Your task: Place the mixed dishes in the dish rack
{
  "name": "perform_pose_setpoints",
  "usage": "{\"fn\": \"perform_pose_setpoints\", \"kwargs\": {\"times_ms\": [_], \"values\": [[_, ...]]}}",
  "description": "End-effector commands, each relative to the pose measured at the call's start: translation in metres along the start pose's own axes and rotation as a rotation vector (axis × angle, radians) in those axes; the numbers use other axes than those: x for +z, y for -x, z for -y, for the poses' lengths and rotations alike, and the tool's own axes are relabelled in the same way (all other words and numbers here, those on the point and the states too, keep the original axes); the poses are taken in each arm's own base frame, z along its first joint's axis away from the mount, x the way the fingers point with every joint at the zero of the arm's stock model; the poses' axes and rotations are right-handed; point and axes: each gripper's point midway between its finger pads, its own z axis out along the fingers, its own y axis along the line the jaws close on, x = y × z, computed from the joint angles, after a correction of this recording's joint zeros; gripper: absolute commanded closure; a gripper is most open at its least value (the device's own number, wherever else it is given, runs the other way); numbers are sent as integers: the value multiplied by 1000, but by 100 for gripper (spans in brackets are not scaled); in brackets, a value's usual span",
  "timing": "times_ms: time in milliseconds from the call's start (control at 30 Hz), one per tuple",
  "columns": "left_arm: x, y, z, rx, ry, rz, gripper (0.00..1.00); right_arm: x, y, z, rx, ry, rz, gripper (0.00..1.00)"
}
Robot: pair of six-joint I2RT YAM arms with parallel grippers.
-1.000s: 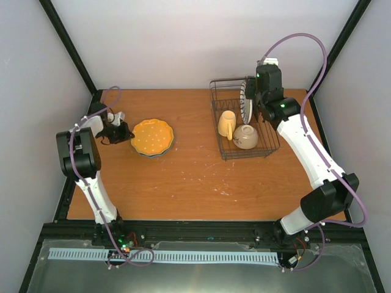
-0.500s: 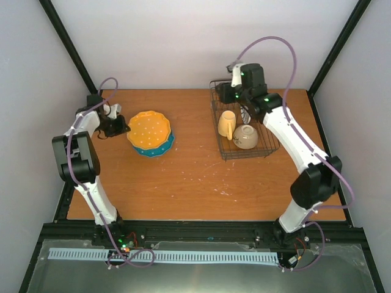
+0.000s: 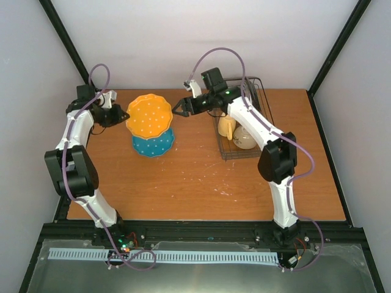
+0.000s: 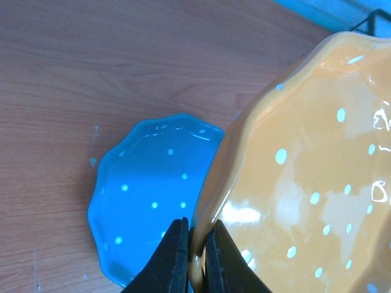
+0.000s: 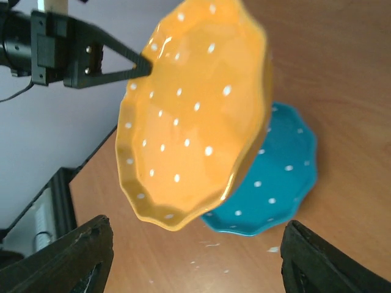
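The wooden counter [image 3: 201, 183] carries everything. The right arm [image 3: 250, 116] rises from its base at the near right, folds at the elbow over the near right corner of the dish rack [image 3: 238, 154], then stretches far and left across the rack, so much of the rack's wire is hidden beneath it in the overhead view. The left arm [image 3: 76, 131] climbs along the left edge of the counter and bends right at the wrist. Between the two arms, the orange-yellow dotted plate [image 3: 148, 116] hangs lifted and tilted, overlapping the far part of the blue plate [image 3: 153, 145], which lies flat on the counter left of centre. Inside the rack sit the yellow mug [image 3: 226, 126] and, just near-right of it, the cream bowl [image 3: 244, 139]. The left fingers [image 3: 120, 115] pinch the orange-yellow plate's left rim; the left wrist view shows what the overhead cannot, both fingers [image 4: 174, 256] closed narrowly with the scalloped rim [image 4: 197, 268] clamped between them, and the blue plate [image 4: 146, 207] below. The right fingers [image 3: 181, 110] point left at the plate's right rim, just short of it. The right wrist view shows these fingers [image 5: 67, 259] spread wide, holding nothing, with the plate's dotted face [image 5: 195, 122] turned toward the camera and the left fingers [image 5: 131, 64] gripping its far edge.
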Motion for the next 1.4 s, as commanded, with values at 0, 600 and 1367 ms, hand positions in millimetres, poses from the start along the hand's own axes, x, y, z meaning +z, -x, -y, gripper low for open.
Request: {"fn": "perform_pose_setpoints", "kwargs": {"times_ms": [0, 600, 1367], "values": [[-46, 30, 56, 59, -150, 131, 99, 8, -7, -21, 51, 117, -55, 26], [-67, 20, 81, 46, -227, 182, 99, 57, 15, -63, 112, 346, -39, 26], [-90, 32, 45, 78, 90, 299, 0, -105, 107, -21, 51, -246, 347, 97]]}}
